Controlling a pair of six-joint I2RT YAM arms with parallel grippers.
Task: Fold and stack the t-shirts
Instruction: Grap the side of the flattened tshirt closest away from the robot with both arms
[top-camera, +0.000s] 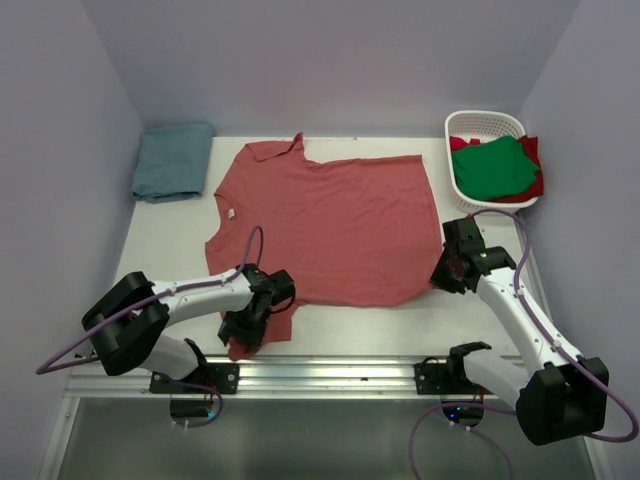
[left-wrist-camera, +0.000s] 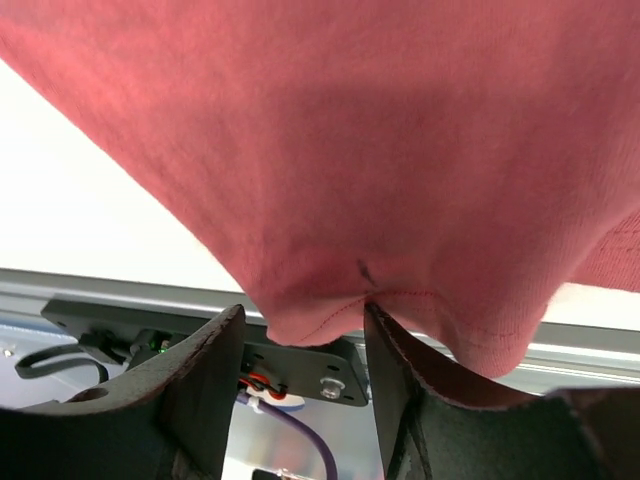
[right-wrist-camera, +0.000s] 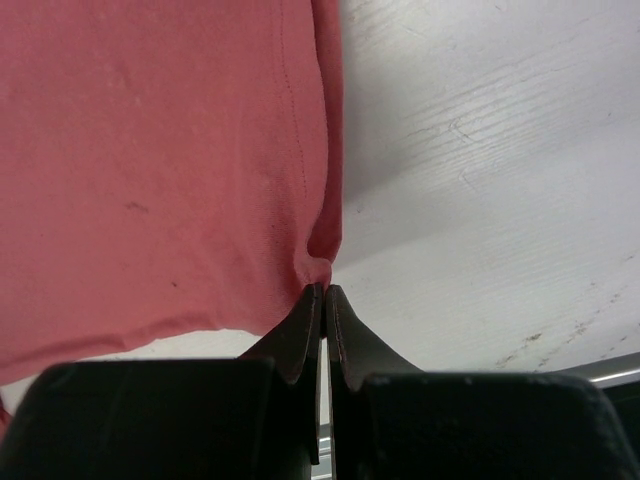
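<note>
Shirt: the brick-red shirt (top-camera: 340, 230) is lying flat on the table (top-camera: 170, 250), its long axis running left to right, the hem end pointing right
Right: the right gripper (right-wrist-camera: 322, 290) is pinching the near hem corner, fingers pressed together on the cloth
Left: the left gripper (left-wrist-camera: 303, 315) is sitting at the near sleeve, jaws standing apart, cloth sagging between them, unclamped
Relation: both grippers are working the near long edge, with the shirt body lying away from them
Judgement: the fold is likely going near to far, and the left is needing to close first

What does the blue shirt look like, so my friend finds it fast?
Look at the table, then at its far left corner by the wall. The blue shirt lies there folded, just left of the big spread-out red shirt. It is the only blue thing, on the opposite side from the basket.
</note>
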